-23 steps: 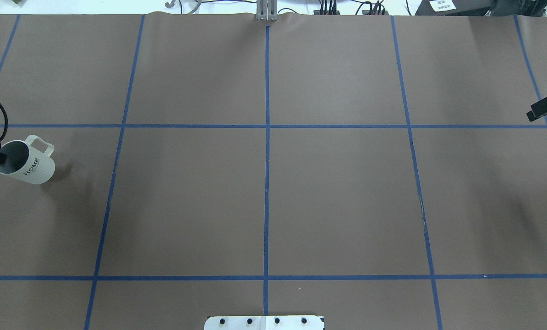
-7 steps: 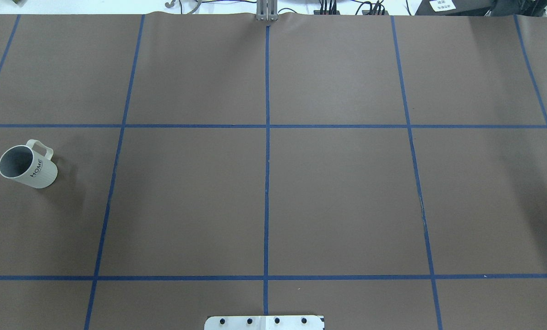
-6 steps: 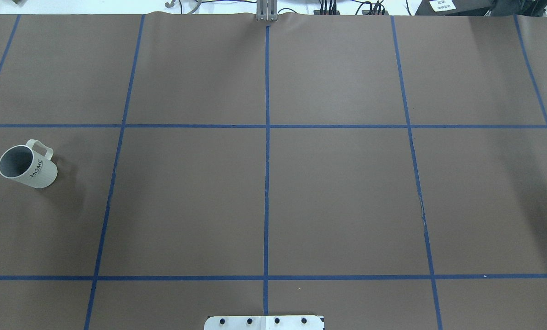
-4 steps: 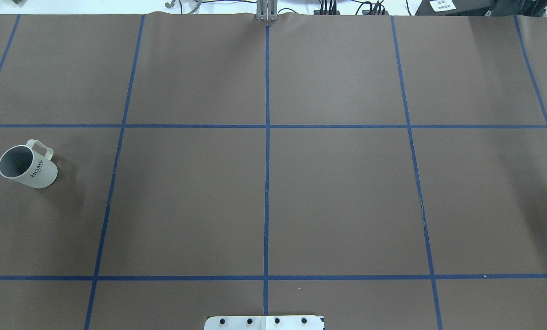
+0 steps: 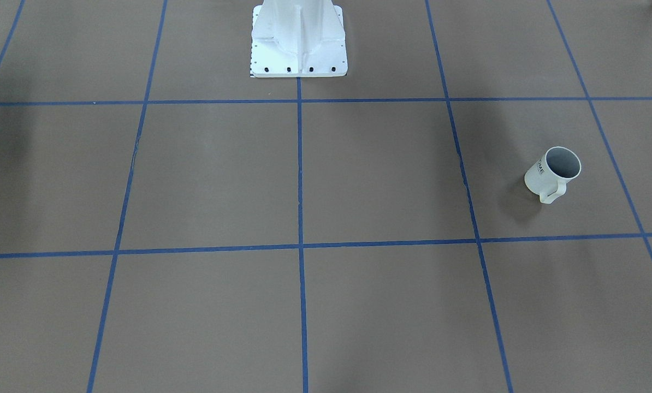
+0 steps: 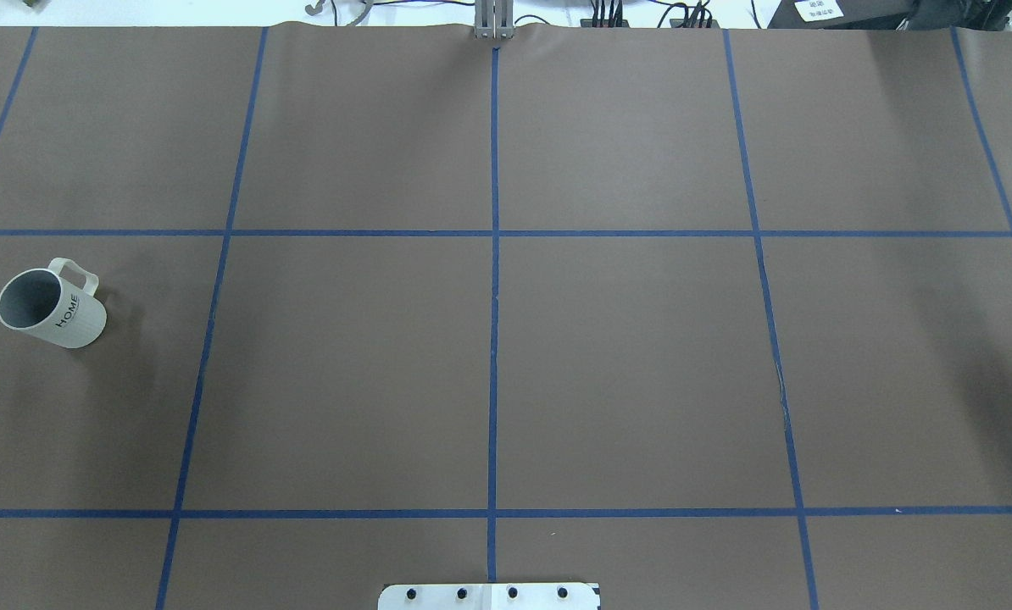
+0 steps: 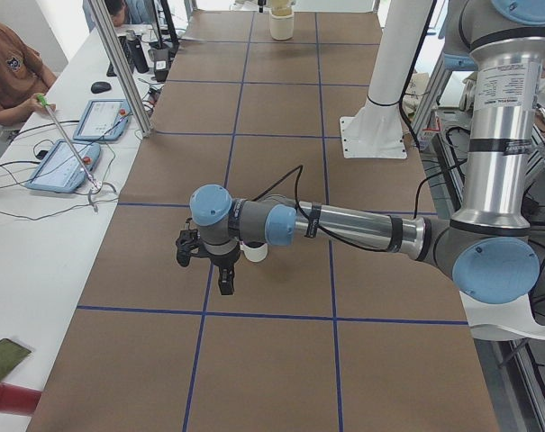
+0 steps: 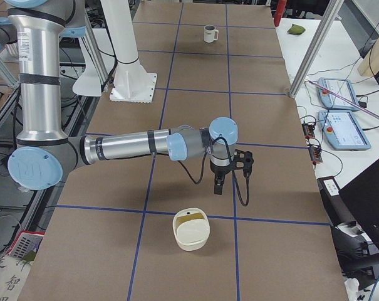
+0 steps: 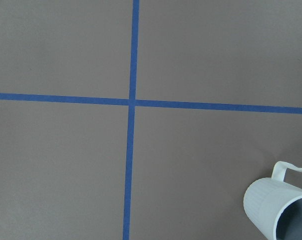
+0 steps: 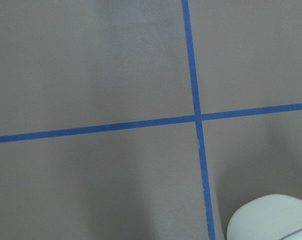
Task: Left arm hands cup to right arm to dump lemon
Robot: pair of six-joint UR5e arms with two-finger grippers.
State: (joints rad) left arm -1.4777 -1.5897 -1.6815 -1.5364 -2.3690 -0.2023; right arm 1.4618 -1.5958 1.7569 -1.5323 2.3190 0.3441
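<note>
The cup [image 6: 52, 310] stands upright, far left in the overhead frame. I cannot tell how open the left hand [image 7: 224, 286] or right hand [image 8: 217, 188] is.

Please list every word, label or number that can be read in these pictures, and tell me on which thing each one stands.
"HOME": dark letters on the side of the cup, clear in the overhead view.
White label at the overhead view's top right: too small to read.
Printed label on the left arm: too blurred to read.
No other text is readable.
</note>
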